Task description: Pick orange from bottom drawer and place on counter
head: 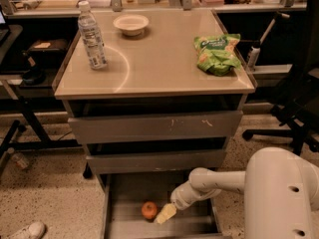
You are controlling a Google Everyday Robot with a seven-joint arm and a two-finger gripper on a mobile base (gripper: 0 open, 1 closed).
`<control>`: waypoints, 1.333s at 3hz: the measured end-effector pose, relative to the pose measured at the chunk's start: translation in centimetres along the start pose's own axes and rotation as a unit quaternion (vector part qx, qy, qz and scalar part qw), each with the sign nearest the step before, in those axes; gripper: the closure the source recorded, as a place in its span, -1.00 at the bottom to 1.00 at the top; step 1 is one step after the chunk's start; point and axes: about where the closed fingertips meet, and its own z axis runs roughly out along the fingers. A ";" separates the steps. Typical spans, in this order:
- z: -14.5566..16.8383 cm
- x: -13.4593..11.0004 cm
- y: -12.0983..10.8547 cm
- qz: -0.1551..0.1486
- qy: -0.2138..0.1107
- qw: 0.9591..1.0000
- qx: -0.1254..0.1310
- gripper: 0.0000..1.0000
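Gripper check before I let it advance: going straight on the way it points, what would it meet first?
Probably the orange, just beyond the gripper inside the bottom drawer; depth is unclear, so it could meet the drawer floor instead.
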 end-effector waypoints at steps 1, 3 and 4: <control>0.0 0.0 0.0 0.000 0.000 1.000 0.000 -1.00; 4.0 -1.8 -1.1 -0.027 -0.044 0.999 0.002 -1.00; 5.5 -3.2 -1.4 -0.035 -0.067 0.997 0.000 -1.00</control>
